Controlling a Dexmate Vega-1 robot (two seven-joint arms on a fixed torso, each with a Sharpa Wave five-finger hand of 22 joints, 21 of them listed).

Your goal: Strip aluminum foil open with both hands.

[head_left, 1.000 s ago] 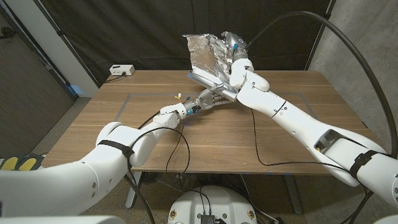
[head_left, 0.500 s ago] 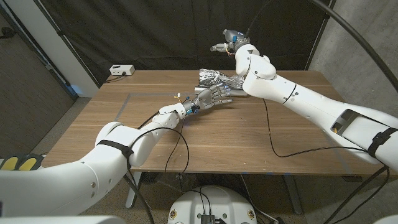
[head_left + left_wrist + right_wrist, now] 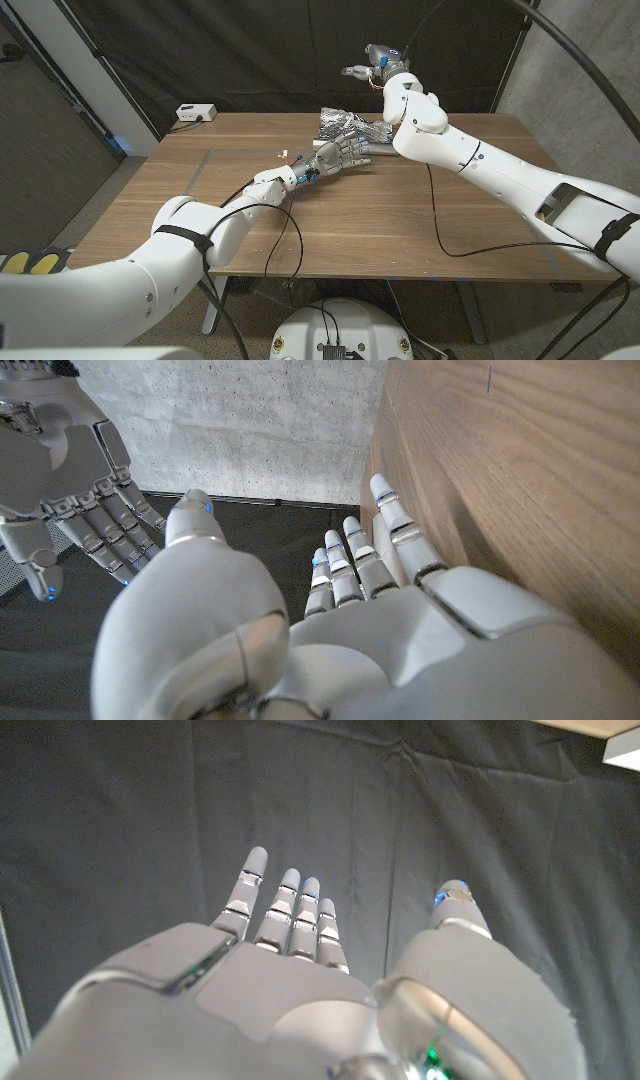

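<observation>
Foil (image 3: 343,123) now lies crumpled on the table (image 3: 420,220) at the far edge, approx 12 o'clock from table centre. 1 s ago it was held up in the air as a raised sheet by the right hand; by 0.5 s ago it was already down, and it hasn't shifted since.

R hand (image 3: 366,70) is released: fingers apart, nothing in them, lifted above and behind the foil, against the dark curtain (image 3: 250,50). R wrist view shows the same, fingers (image 3: 290,910) spread in front of the curtain. Since 0.5 s ago it moved only slightly.

L hand (image 3: 342,155) sits at approx 6 o'clock of the foil, just beside it, fingers extended and apart, gripping nothing; contact w/ foil can't be told. Position approx unchanged across all frames. L wrist view: fingers (image 3: 385,535) straight alongside the table, R hand (image 3: 70,490) open opposite.
</observation>
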